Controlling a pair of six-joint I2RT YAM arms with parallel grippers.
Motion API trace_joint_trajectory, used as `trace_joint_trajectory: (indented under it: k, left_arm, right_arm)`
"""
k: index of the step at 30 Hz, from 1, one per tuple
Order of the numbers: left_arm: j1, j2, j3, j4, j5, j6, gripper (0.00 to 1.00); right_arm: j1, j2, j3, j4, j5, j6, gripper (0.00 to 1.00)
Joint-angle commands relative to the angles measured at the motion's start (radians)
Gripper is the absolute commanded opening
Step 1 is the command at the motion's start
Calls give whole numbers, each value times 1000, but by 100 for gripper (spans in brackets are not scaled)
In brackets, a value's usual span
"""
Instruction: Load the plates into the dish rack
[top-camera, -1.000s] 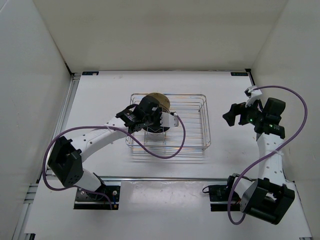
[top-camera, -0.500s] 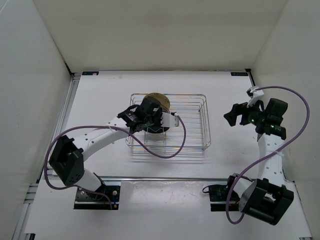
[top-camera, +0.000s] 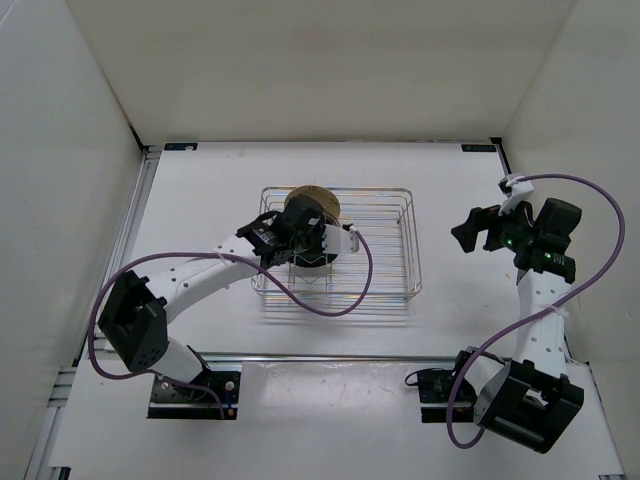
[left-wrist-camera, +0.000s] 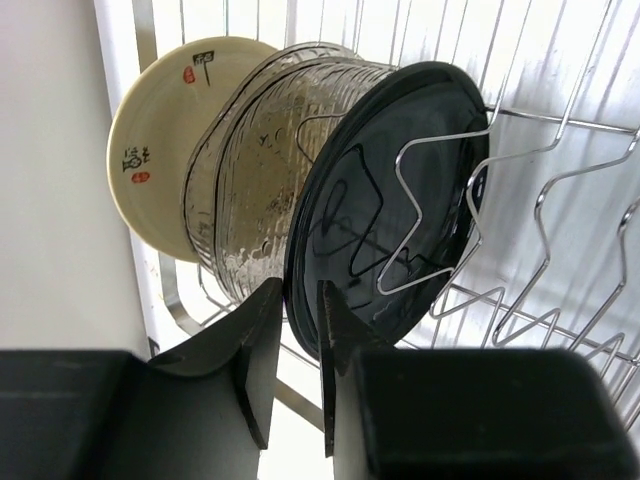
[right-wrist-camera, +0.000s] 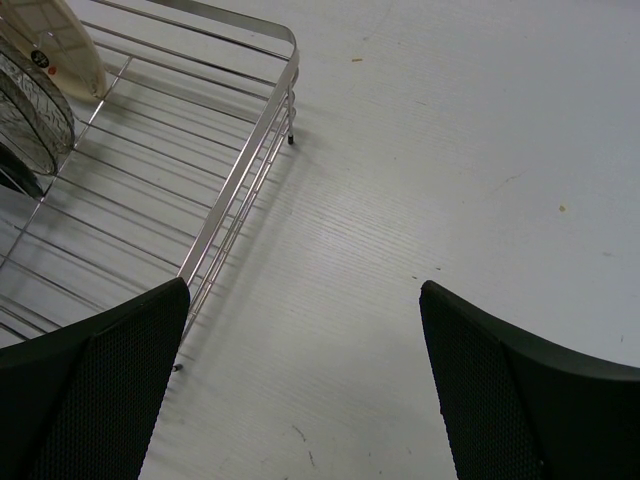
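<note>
The dish rack (top-camera: 400, 240) is a chrome wire basket in mid-table. Its plates stand on edge in the V-shaped dividers (left-wrist-camera: 440, 200) at its left end: a tan plate (left-wrist-camera: 160, 140), two smoky-grey plates (left-wrist-camera: 260, 170) and a glossy black plate (left-wrist-camera: 400, 200). My left gripper (left-wrist-camera: 298, 290) is at the black plate's lower rim. Its jaws are slightly parted, with the rim between them. The same gripper (top-camera: 305, 240) hangs over the rack's left part. My right gripper (top-camera: 480, 228) is wide open and empty, to the right of the rack and above bare table (right-wrist-camera: 400, 200).
The rack's right half (right-wrist-camera: 150, 170) holds nothing, and its corner rim (right-wrist-camera: 285, 60) lies just left of my right gripper. White walls (top-camera: 60, 150) close in the table on three sides. The left arm's purple cable (top-camera: 340, 300) loops over the rack's front edge.
My left gripper's jaws have parted a little round the black plate's rim. The right arm has drifted slightly to the right, still open.
</note>
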Motion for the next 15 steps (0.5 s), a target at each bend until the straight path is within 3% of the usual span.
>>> trace_joint_trajectory:
  k: [1,9,15]
  left_arm:
    - [-14,-22,-5,5,-45,-12,32]
    - [-34,-31,-6,5,-124,-12,38]
    - [-68,-51,80,5,-209,-21,39]
  right_arm:
    - [-14,-17,-11,10,-24,10,99]
    - [-14,-17,-11,10,-24,10,99]
    - [-14,-17,-11,10,-24,10,99]
